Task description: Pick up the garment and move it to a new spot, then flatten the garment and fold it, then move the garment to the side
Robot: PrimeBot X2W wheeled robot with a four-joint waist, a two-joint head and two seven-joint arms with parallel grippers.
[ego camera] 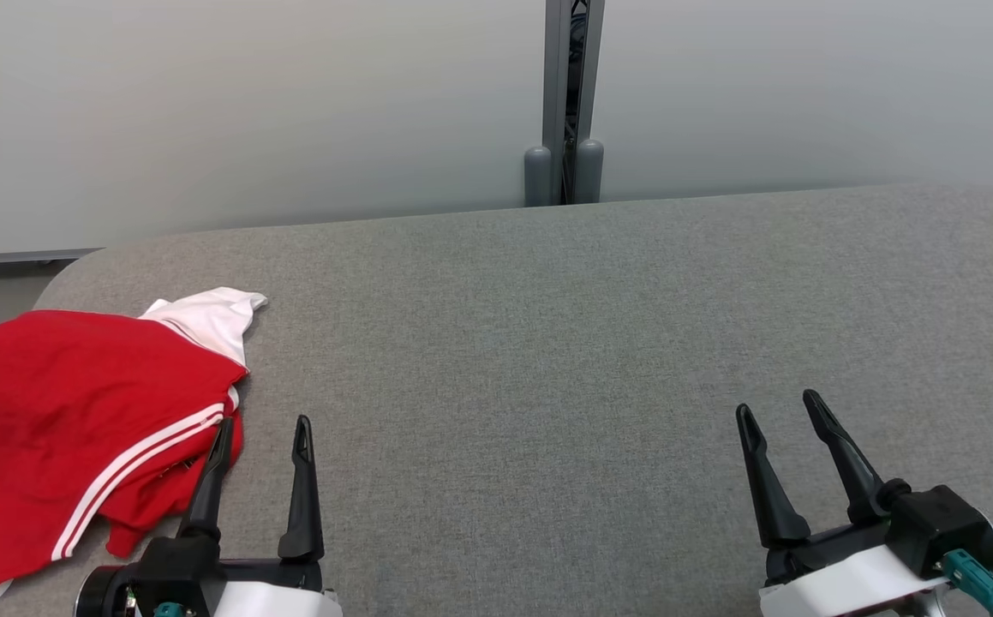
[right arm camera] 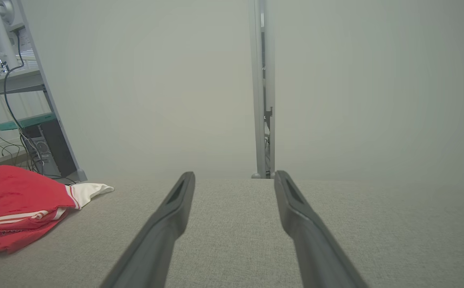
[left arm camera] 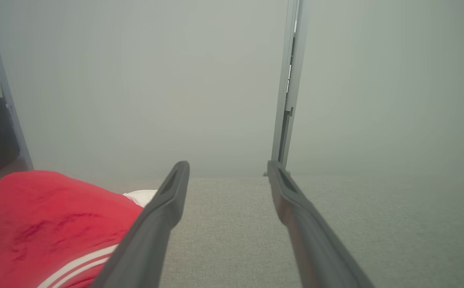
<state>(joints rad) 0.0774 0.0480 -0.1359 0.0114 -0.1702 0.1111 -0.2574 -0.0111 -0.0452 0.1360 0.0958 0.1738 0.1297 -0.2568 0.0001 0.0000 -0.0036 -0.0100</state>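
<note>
Grey table (ego camera: 547, 343): the garment (ego camera: 68, 411), red with white stripes, lies crumpled at the table's near-left corner and seems to spill past the table's left edge. If you pull toward that edge, it likely slides off. It's bunched in layers, so a deep pinch lifts a wad and makes flattening harder. Its white part (ego camera: 213, 317), further toward the table's back, may slip if you grab it alone. Left gripper (ego camera: 263, 424) is at the table's near-left, jaws spread wide and empty, its outer finger overlapping the hem in view only; it's well above the cloth. Come in low and you shove the cloth. Right gripper (ego camera: 778, 403) is at the table's near-right, also spread and empty, so it's a long reach.
</note>
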